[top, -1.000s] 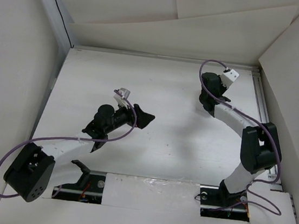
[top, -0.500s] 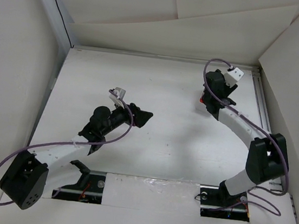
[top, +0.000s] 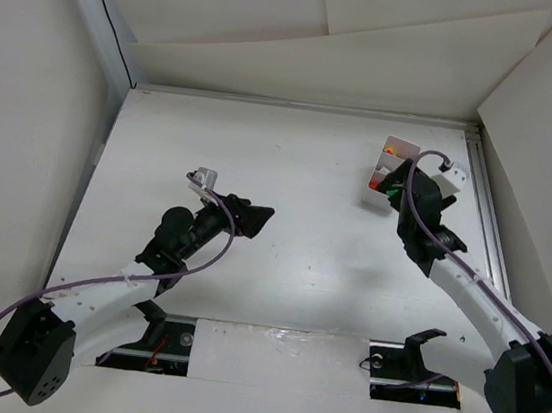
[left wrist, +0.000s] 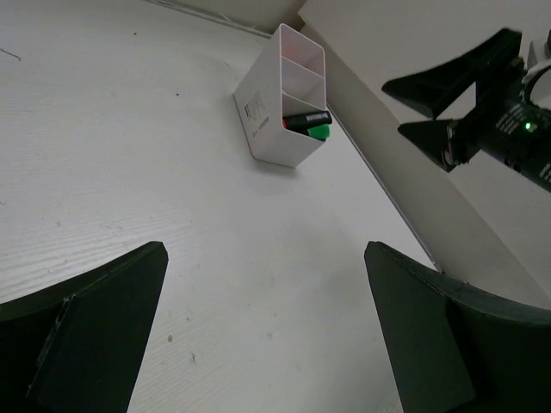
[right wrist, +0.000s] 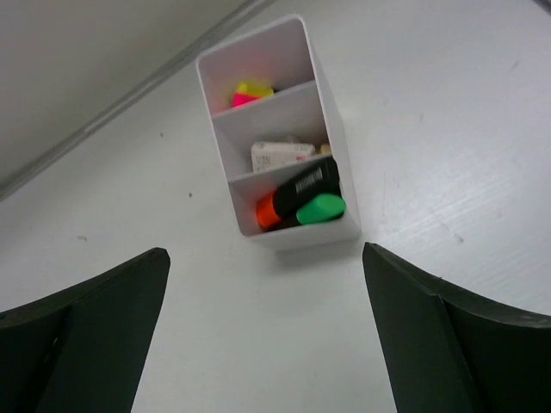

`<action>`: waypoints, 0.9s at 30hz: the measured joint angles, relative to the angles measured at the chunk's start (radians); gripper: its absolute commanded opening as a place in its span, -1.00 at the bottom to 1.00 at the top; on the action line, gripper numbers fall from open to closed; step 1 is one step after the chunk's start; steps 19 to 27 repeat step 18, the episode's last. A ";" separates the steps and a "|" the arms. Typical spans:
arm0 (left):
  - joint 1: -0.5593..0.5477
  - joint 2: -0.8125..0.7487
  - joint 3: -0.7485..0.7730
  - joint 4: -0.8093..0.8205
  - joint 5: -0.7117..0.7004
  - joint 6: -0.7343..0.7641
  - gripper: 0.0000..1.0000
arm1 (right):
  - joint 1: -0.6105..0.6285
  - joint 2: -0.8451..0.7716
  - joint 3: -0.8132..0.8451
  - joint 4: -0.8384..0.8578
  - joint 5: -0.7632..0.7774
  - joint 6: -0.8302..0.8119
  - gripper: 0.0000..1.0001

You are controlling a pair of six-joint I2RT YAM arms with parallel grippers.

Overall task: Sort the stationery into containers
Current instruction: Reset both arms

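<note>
The white container (top: 379, 171) stands at the table's back right, a box with three compartments in a row. In the right wrist view the container (right wrist: 336, 146) holds a black marker with an orange end (right wrist: 297, 191) and a green-capped one (right wrist: 320, 207) in its nearest cell. A white piece (right wrist: 280, 155) lies in the middle cell and yellow and pink pieces (right wrist: 248, 90) in the far one. My right gripper (right wrist: 265, 284) hangs open and empty just short of the box, also visible as the right gripper (left wrist: 393, 108). My left gripper (top: 257, 219) is open over bare table mid-left, nothing between its fingers (left wrist: 103, 318).
A metal rail (top: 486, 217) runs along the table's right edge, to the right of the container. White walls enclose the table on the left, back and right. Two black hooks (top: 426, 338) (top: 148, 305) stick up by the arm bases at the near edge.
My right gripper has opened and drawn back toward the near side, uncovering the container it was over. The left arm has slid slightly left, still open.
</note>
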 measured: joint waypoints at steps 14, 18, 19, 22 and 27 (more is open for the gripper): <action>0.000 0.025 -0.028 0.044 0.029 -0.031 0.98 | -0.014 -0.192 -0.178 -0.128 -0.096 0.111 1.00; 0.000 0.024 -0.037 0.059 0.045 -0.030 0.98 | -0.046 -0.192 -0.178 -0.148 -0.100 0.128 1.00; 0.000 0.024 -0.037 0.059 0.045 -0.030 0.98 | -0.046 -0.192 -0.178 -0.148 -0.100 0.128 1.00; 0.000 0.024 -0.037 0.059 0.045 -0.030 0.98 | -0.046 -0.192 -0.178 -0.148 -0.100 0.128 1.00; 0.000 0.024 -0.037 0.059 0.045 -0.030 0.98 | -0.046 -0.192 -0.178 -0.148 -0.100 0.128 1.00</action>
